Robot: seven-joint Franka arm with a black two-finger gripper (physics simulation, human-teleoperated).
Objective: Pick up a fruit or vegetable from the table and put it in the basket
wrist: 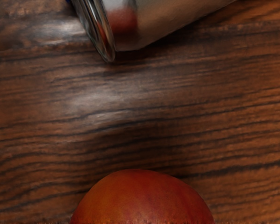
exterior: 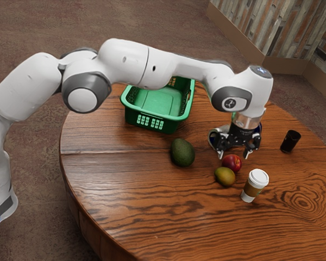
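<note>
The round wooden bench [exterior: 114, 179] is the largest thing, its dark grain showing in both views. Over it the white arm [exterior: 185, 62] comes from the exterior view's left. The green basket [exterior: 152, 122] stands upright on the bench, and the exterior view shows into its interior. The jaws, pointing down, are spread wide with nothing in their hold. Partly behind them in the exterior view is a shiny metal container [exterior: 212, 139]; the wrist view adds its round rim and smooth side, with a reddish reflection. A lidded paper cup [exterior: 254, 186] with a brown sleeve stands near the fruit, and the dark green avocado [exterior: 182, 153] lies between basket and jaws. Farther toward the exterior view's right stands a black cup [exterior: 290, 141]. The yellow-green fruit [exterior: 225, 176] lies just beside the smallest, the red fruit [exterior: 232, 163], which is on the bench just under the jaws; the wrist view shows the red fruit's rounded top, mottled with orange.
</note>
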